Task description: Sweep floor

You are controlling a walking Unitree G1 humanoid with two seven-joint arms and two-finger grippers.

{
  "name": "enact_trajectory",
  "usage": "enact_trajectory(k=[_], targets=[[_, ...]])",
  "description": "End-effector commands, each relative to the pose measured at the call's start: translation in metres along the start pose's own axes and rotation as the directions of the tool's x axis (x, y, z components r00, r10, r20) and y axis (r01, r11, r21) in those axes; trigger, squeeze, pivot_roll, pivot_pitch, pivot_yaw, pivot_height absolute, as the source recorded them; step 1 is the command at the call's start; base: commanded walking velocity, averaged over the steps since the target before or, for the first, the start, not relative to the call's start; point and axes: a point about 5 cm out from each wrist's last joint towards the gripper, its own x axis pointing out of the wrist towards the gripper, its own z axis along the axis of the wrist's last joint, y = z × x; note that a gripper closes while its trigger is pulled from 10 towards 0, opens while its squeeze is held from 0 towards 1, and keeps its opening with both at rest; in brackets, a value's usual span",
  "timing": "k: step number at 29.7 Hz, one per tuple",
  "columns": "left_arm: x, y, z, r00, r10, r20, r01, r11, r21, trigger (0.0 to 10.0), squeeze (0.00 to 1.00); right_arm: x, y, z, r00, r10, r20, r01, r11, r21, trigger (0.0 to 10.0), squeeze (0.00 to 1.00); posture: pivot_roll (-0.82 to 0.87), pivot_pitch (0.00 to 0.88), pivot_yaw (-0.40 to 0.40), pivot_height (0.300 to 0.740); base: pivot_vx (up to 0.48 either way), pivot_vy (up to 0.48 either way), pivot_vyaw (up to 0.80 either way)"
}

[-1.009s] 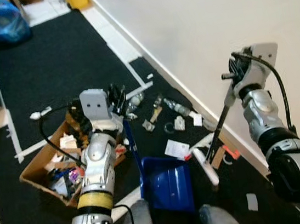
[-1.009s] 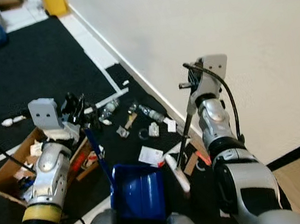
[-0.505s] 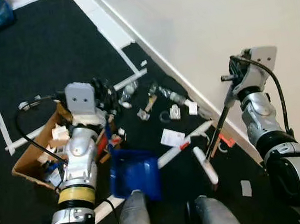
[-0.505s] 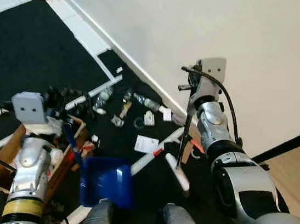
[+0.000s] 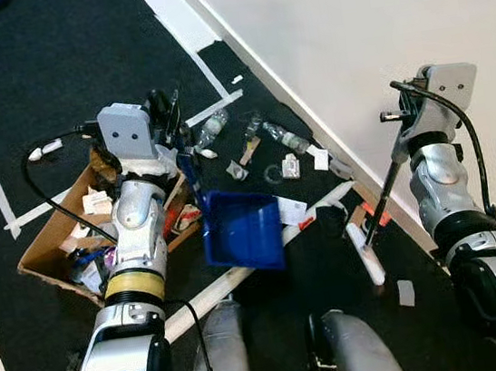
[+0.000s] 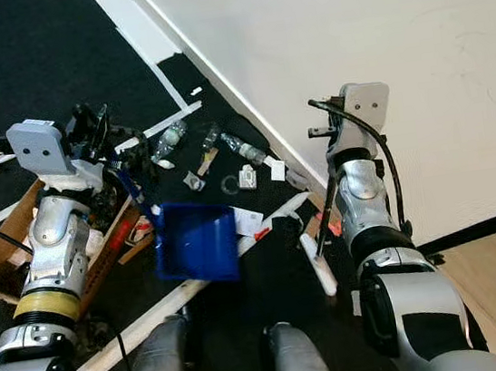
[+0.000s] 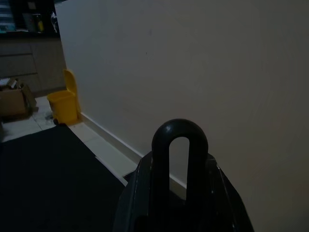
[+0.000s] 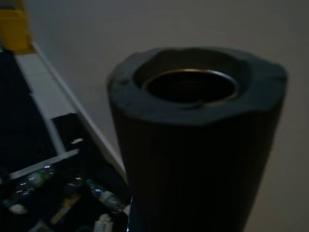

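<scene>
My left gripper (image 5: 172, 127) is shut on the thin blue handle of a blue dustpan (image 5: 242, 230). The pan is tilted over the black carpet, just left of a white paper slip (image 5: 293, 209). The handle's looped end (image 7: 179, 159) stands between the fingers in the left wrist view. My right gripper (image 5: 406, 117) is shut on the dark broom handle (image 8: 193, 125) near the wall. The white broom head (image 5: 365, 254) rests on the carpet to the right of the pan. Plastic bottles (image 5: 280, 137), paper scraps and a ring lie scattered beyond the pan.
An open cardboard box (image 5: 42, 252) of rubbish sits left of the pan beside my left arm. White tape strips (image 5: 215, 286) cross the carpet. The white wall (image 5: 347, 35) and its skirting run along the right. A yellow bin (image 7: 64, 104) stands far off by the wall.
The head camera has shifted. The dustpan has come forward and right, closer to the paper slip and litter. The broom stays near the wall.
</scene>
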Motion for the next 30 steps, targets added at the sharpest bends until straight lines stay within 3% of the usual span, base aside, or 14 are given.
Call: enact_trajectory(k=[1,6,9,12,17,19,24,30], targets=[[-0.005,-0.005,-0.008,1.000,-0.016,-0.012,0.016,1.000,0.015,10.0,0.00,0.000,-0.009,0.004,0.998,-0.048,0.035,0.048,0.999,-0.009,10.0,0.00,0.15,0.253,-0.063,0.740,0.000,0.000,0.00],[-0.018,-0.004,-0.022,0.998,-0.021,-0.064,0.026,0.997,0.075,10.0,0.00,-0.005,-0.024,0.000,0.982,-0.186,0.040,0.184,0.982,0.036,10.0,0.00,0.14,0.260,-0.059,0.740,0.000,0.000,0.00],[-0.023,0.002,-0.027,0.996,0.016,-0.084,-0.008,0.995,0.095,10.0,0.00,-0.011,-0.033,0.002,0.960,-0.256,0.112,0.261,0.964,-0.040,10.0,0.00,0.14,0.260,-0.059,0.740,0.000,0.000,0.00],[-0.026,0.008,-0.031,0.993,0.066,-0.096,-0.056,0.993,0.104,10.0,0.00,-0.014,-0.036,-0.006,0.969,-0.242,0.058,0.242,0.970,-0.007,10.0,0.00,0.12,0.279,-0.064,0.740,0.000,0.000,0.00],[-0.029,0.013,-0.034,0.988,0.117,-0.102,-0.107,0.989,0.099,10.0,0.00,-0.017,-0.038,-0.009,0.972,-0.230,0.054,0.229,0.973,0.035,10.0,0.00,0.12,0.285,-0.065,0.740,0.000,0.000,0.00],[-0.033,0.014,-0.034,0.987,0.149,-0.066,-0.141,0.984,0.112,10.0,0.00,-0.017,-0.036,-0.007,0.974,-0.214,0.069,0.207,0.974,0.088,10.0,0.00,0.11,0.310,-0.067,0.740,0.000,0.000,0.00],[-0.033,0.019,-0.032,0.978,0.202,-0.054,-0.193,0.971,0.139,10.0,0.00,-0.016,-0.035,-0.003,0.976,-0.193,0.102,0.185,0.979,0.088,10.0,0.00,0.11,0.328,-0.066,0.740,0.000,0.000,0.00],[-0.019,0.044,0.002,0.955,0.274,0.113,-0.289,0.944,0.158,10.0,0.00,-0.011,-0.036,0.006,0.977,-0.159,0.142,0.149,0.986,0.079,10.0,0.00,0.13,0.377,-0.066,0.740,0.000,0.000,0.00]])
